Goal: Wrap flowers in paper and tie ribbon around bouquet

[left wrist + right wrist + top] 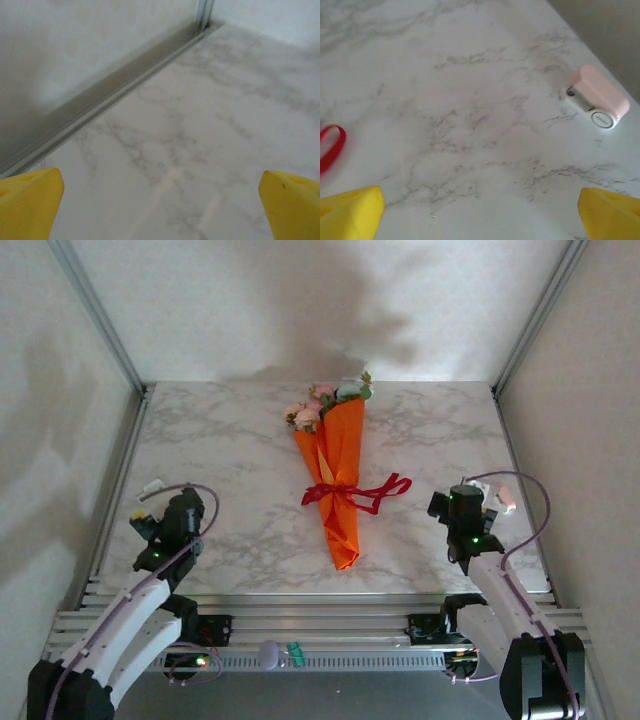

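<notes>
The bouquet [341, 502] lies in the middle of the marble table, narrow tip toward me. Its orange paper [343, 445] forms a slim cone, and pink and pale flowers [318, 406] stick out of the far, wide end. A red ribbon [352, 492] is tied round the cone's middle, its loops trailing right; one loop [331, 146] shows at the left edge of the right wrist view. My left gripper [150, 506] [161, 210] is open over bare table near the left rail, well clear of the bouquet. Right of the bouquet, my right gripper [466, 500] [481, 212] is open, holding nothing.
A small pink and white device [595, 97] [503, 502] lies on the table just right of my right gripper. A metal rail [115, 92] runs along the table's left edge, with white walls behind and beside the table [230, 440].
</notes>
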{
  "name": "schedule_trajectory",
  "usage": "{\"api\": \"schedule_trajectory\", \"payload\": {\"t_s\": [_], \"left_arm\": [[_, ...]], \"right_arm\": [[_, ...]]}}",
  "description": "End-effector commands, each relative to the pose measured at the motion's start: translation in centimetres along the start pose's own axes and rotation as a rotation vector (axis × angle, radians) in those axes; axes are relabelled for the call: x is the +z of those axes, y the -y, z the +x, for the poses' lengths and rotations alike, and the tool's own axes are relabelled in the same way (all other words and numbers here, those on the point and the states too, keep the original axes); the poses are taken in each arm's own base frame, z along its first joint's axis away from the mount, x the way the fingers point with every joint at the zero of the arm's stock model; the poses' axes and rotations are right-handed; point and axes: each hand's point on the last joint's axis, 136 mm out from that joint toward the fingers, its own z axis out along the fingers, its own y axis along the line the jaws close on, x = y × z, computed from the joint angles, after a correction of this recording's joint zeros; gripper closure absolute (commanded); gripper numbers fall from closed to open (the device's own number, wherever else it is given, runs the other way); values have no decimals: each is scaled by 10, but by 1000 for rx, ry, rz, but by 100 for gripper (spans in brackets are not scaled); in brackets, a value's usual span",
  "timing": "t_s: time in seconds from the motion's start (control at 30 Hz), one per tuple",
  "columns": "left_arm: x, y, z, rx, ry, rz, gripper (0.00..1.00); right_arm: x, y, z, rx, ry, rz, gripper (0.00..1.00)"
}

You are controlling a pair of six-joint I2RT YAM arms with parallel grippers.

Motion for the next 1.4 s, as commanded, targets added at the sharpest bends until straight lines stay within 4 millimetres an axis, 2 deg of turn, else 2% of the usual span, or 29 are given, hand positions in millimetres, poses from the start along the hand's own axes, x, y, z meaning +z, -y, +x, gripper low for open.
{"api": "schedule_trajectory", "payload": {"t_s": [0.0,0.03,0.13,0.2,0.33,0.4,0.47,0.5,0.53,0.7,0.87,0.9,0.93,0.97,1.03,1.37], "left_arm": [[10,13,-2,-48,86,74,0],[14,19,5,-66,91,117,0],[28,25,13,-78,82,143,0],[39,31,7,-122,95,204,0],[58,32,-9,-205,140,275,0],[63,36,-17,-247,173,327,0],[68,40,-23,-263,199,353,0],[77,46,-21,-238,164,359,1],[80,50,-24,-216,167,365,0],[73,59,-25,-165,238,438,0],[56,69,-15,-107,304,505,0],[61,71,-13,-102,285,496,0],[76,77,-7,-82,210,467,0],[78,80,-9,-75,224,457,0],[77,82,-7,-60,211,450,0],[77,82,-7,-56,217,438,0]], "right_arm": [[15,-17,-17,-10,123,-58,1],[22,-20,-14,-19,87,-54,1],[38,-41,-28,-33,109,-117,1],[44,-52,-42,-29,185,-158,1],[60,-76,-59,-124,210,-221,1],[61,-82,-67,-158,268,-242,1],[65,-79,-63,-140,274,-259,1],[67,-79,-51,-146,267,-277,1],[66,-81,-48,-148,279,-295,1],[67,-81,-39,-144,308,-305,1],[67,-82,-40,-146,317,-309,1],[69,-80,-40,-143,305,-300,1],[72,-79,-40,-139,291,-282,1],[75,-79,-41,-137,278,-273,1],[80,-76,-42,-119,243,-284,1],[80,-77,-43,-118,245,-285,1]]}}
